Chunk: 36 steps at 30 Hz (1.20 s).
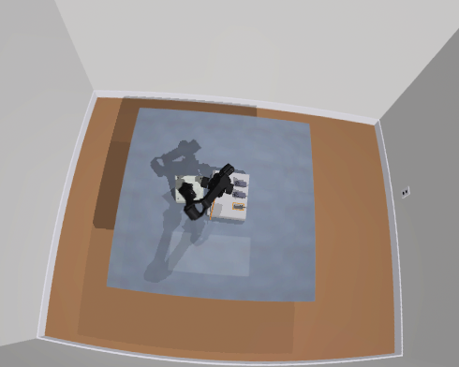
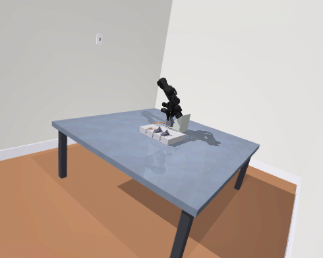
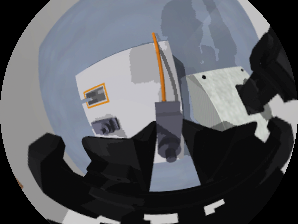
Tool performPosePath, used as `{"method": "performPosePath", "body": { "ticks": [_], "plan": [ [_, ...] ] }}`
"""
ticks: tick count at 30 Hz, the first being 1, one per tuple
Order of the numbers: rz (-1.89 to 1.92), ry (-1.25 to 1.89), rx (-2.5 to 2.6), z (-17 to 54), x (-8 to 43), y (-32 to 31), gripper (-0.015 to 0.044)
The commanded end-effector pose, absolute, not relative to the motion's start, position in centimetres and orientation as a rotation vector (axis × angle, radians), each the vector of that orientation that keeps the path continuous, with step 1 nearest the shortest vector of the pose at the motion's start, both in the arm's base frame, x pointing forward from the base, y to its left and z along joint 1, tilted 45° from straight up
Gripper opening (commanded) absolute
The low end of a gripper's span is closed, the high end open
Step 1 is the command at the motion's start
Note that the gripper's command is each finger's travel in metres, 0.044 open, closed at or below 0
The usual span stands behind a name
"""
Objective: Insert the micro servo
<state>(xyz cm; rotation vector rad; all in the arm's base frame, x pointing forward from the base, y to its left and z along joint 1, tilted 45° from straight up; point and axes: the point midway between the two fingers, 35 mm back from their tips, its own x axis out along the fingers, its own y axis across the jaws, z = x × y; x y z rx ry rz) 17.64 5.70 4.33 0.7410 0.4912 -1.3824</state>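
The loose micro servo (image 2: 169, 122) (image 3: 168, 117), dark grey with an orange cable (image 1: 212, 211) (image 2: 160, 122) (image 3: 160, 65), is between my fingers. My gripper (image 3: 168, 123) is shut on it; in the top view the arm hides the servo. Its shaft shows on the side facing the wrist camera. The servo is over or beside the white deck (image 1: 226, 212) (image 2: 178, 134) (image 3: 135, 107), at the edge near the pale plate; whether it touches anything is unclear. The empty pocket (image 1: 238, 206) (image 2: 151, 128) (image 3: 95, 96), outlined in orange, is across the deck, its notch at the outer edge.
Two seated servos (image 1: 239, 183) (image 2: 165, 133) stand in a row with the pocket; one seated servo (image 3: 105, 126) shows in the wrist view. A pale green plate (image 1: 180, 180) (image 2: 185, 123) (image 3: 207, 90) stands beside the deck, close to the arm.
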Motion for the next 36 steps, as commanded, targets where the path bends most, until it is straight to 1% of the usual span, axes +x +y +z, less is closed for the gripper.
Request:
{"method": "performPosePath", "body": {
  "ticks": [1, 6, 17, 24, 36],
  "plan": [
    [-1.384, 0.492, 0.755, 4.6, 17.6, 5.7, 0.0000],
    [-1.384, 0.492, 0.756, 4.6, 18.3, 5.9, 0.0000],
    [-1.383, 0.490, 0.758, 4.4, 22.6, 6.9, 0.0000],
    [-1.383, 0.490, 0.758, 5.0, 22.7, 6.4, 0.0000],
    [-1.383, 0.488, 0.755, 8.9, 22.9, 2.4, 0.0000]
  ]
}}
